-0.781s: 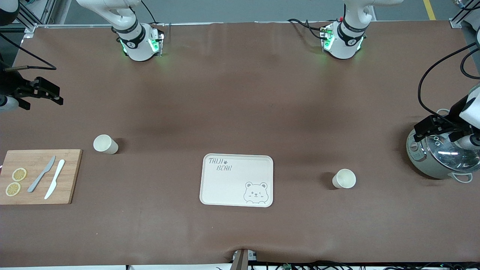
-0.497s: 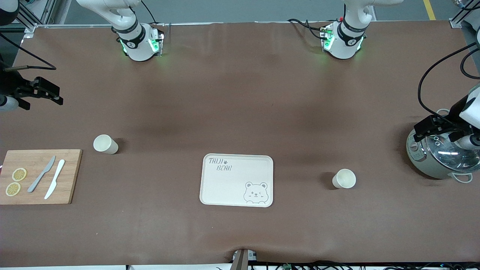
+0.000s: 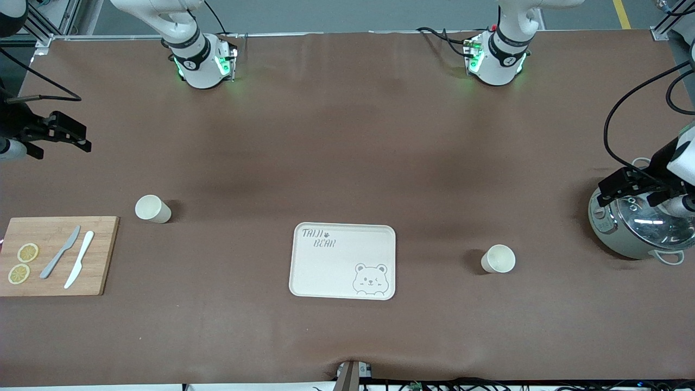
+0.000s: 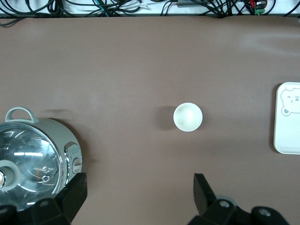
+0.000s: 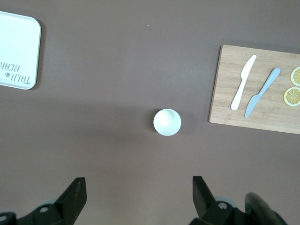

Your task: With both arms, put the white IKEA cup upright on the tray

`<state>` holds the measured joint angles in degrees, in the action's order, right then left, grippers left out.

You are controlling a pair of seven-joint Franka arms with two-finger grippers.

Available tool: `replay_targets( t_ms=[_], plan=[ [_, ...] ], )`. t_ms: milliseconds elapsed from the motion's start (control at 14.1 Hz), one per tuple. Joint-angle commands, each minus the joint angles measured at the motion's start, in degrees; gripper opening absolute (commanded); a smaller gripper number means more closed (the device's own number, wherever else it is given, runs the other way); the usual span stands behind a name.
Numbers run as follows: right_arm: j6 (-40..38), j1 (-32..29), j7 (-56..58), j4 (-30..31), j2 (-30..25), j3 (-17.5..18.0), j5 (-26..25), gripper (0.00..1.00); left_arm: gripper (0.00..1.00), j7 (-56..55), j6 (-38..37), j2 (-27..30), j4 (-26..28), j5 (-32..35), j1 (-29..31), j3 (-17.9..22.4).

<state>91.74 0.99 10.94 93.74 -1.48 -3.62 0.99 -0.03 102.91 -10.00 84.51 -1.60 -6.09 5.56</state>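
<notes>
Two white cups stand upright on the brown table. One cup (image 3: 152, 208) (image 5: 167, 122) is toward the right arm's end, beside the wooden board. The other cup (image 3: 498, 258) (image 4: 187, 116) is toward the left arm's end. Between them lies the cream bear tray (image 3: 343, 260) (image 4: 287, 118) (image 5: 18, 50), with nothing on it. My right gripper (image 3: 81, 138) (image 5: 139, 183) hangs open and holds nothing, high over the table edge at its end. My left gripper (image 3: 624, 187) (image 4: 139, 180) is open too and holds nothing, over the rice cooker's rim.
A wooden cutting board (image 3: 57, 255) (image 5: 255, 89) carries two knives and two lemon slices. A grey rice cooker (image 3: 640, 228) (image 4: 33, 159) with a glass lid sits at the left arm's end. Cables run along the table edge nearest the front camera.
</notes>
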Motion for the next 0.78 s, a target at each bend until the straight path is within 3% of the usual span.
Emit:
replay_targets(
  t_ms=[0, 710],
  plan=[
    [-0.42, -0.64, 0.40, -0.84, 0.17, 0.55, -0.91, 1.00, 1.00, -0.33, 0.19, 0.69, 1.01, -0.26, -0.68, -0.02],
    [-0.33, -0.82, 0.31, -0.84, 0.25, 0.46, -0.82, 1.00, 1.00, -0.05, -2.88, -0.45, 0.84, -1.03, -0.68, -0.29]
  ],
)
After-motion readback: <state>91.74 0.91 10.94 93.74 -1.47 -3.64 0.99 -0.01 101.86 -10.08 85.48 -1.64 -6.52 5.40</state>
